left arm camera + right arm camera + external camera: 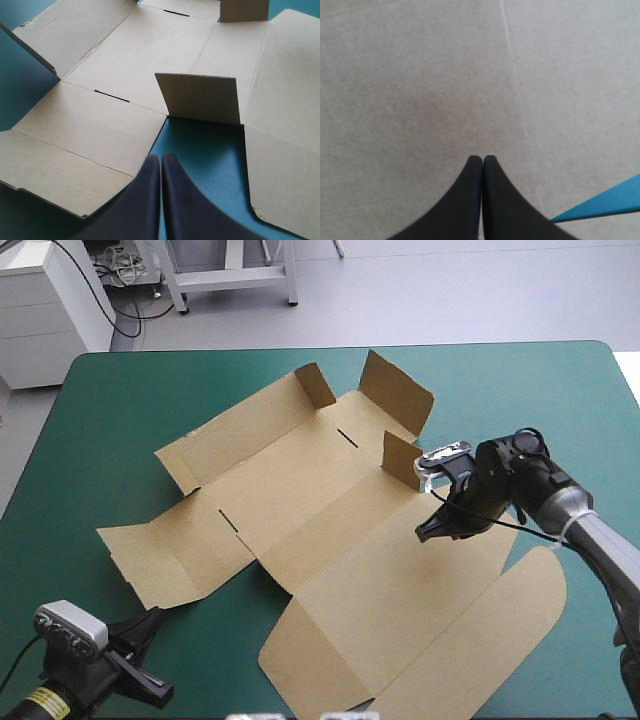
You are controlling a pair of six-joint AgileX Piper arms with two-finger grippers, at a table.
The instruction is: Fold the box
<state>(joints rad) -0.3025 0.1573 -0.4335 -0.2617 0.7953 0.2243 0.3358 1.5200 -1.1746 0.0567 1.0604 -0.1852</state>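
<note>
The brown box (330,530) lies as a cut sheet spread across the middle of the table. Most panels are flat, and three small flaps (402,460) stand raised at its far side. My right gripper (427,532) is shut and points down at the sheet's right part, beside one raised flap. In the right wrist view the gripper (482,158) hovers close over plain board (420,100) near a crease. My left gripper (155,618) is shut, low over the table's near left corner and off the sheet. From the left wrist, that gripper (161,157) faces a raised flap (200,97).
Teal-green cover (110,410) shows around the sheet except at its near end, widest at the far left and along the right edge (600,410). A rounded lid flap (520,610) reaches toward the near right. A sliver of cover (605,202) shows beside the right fingers.
</note>
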